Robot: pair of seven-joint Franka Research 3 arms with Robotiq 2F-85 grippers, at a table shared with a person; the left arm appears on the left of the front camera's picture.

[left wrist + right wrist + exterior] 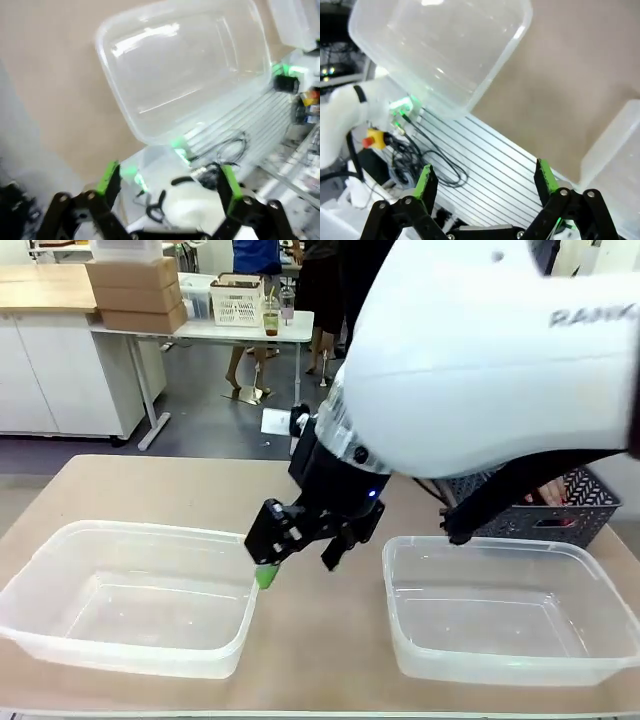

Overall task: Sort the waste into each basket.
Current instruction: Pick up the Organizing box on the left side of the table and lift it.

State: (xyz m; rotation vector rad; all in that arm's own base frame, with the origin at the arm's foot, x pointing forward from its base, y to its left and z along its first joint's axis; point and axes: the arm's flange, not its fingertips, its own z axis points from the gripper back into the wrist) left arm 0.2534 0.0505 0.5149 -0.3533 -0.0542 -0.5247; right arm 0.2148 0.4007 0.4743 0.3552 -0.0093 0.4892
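Grey letters [597,316] spelling "RANK" are showing on the white shell of the right arm, running off the picture's edge. Two clear plastic tubs are sitting on the tan table [320,640]: the left tub [150,532] and the right tub [480,543], well apart, each with a long side facing the near edge. A dark slotted basket [590,505] is standing just behind the right tub, with something red showing through its slots, too hidden to name. Beyond the tan table, grey floor is stretching to a white table [220,332] that is carrying cardboard boxes [135,290] and a cream crate [237,300], with people standing behind it. The right gripper [298,568] is hanging over the bare strip between the tubs, close to the left tub's right rim, its fingers spread wide and gripping nothing. Its wrist view is showing the table edge meeting a ribbed metal plate [510,165] strewn with black cables [435,160], a red button [368,142] beside them. The left gripper [169,182] is likewise keeping its fingers spread around nothing, looking at one tub [112,75] lying by that same edge
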